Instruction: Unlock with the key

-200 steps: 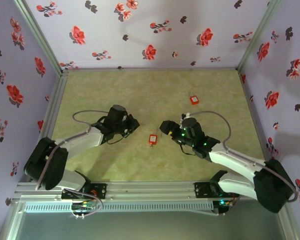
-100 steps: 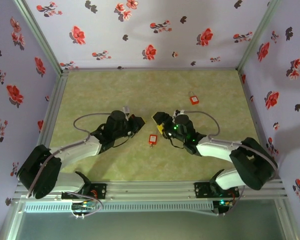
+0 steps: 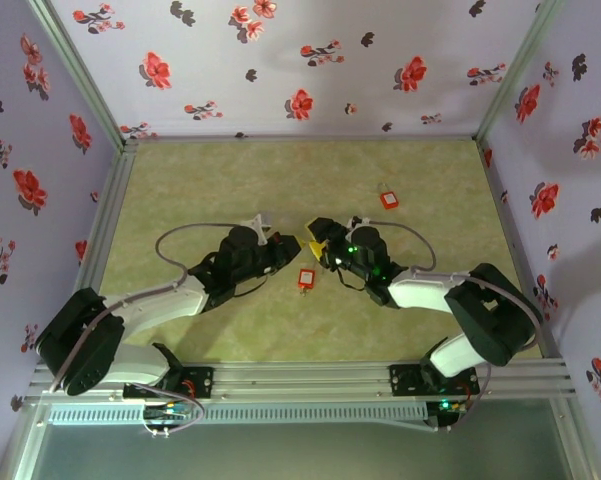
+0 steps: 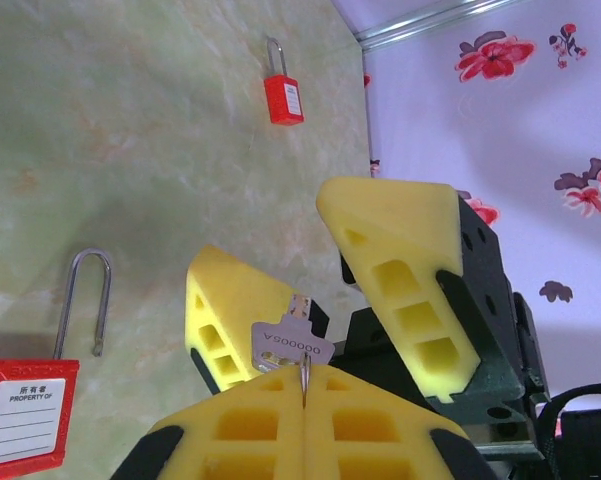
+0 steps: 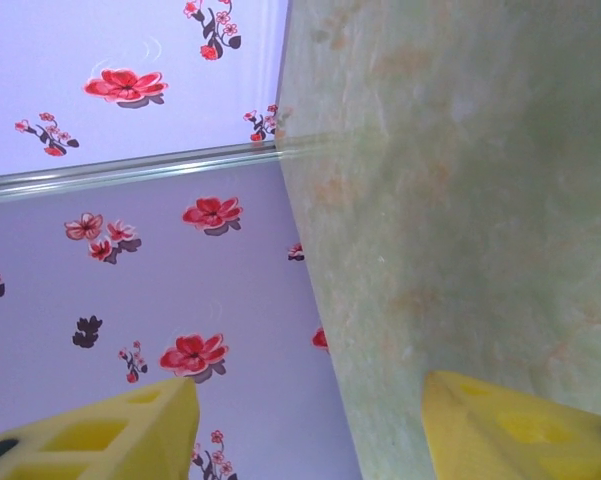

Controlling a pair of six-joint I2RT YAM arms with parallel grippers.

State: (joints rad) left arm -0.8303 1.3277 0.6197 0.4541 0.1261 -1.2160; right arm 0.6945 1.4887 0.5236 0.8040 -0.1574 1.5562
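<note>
The left hand [image 3: 286, 246] is clamped shut on the key [image 4: 292, 345], pinching it at the very tips with its numbered head standing clear; which end is the blade I cannot tell. The right hand [image 3: 318, 240] faces it nose to nose above the counter [image 3: 210, 180], jaws apart, its two yellow fingers [image 4: 400, 260] standing one on each side of the key; no contact shows yet. The padlock [image 3: 306, 278] lies flat on the counter just in front of and between the two hands, shackle [image 4: 85, 300] open; a far padlock [image 3: 388, 199] lies well apart, toward the back right.

The step in hand looks like a handover of the key from left to right, so that the key sits better for the lock. To do it well, the right hand should centre the key head between its pads before it closes, so that neither finger strikes first and twists the key in the left hand's shallow pinch; it should close on the flat faces of the head, not on the thin edges; the left hand should let go once the right hand's hold is firm, and not sooner. A short hold on the head, with the blade left free and in line with the fingers, would serve the keyhole best; a skewed grip here would likely mean a second regrasp.
</note>
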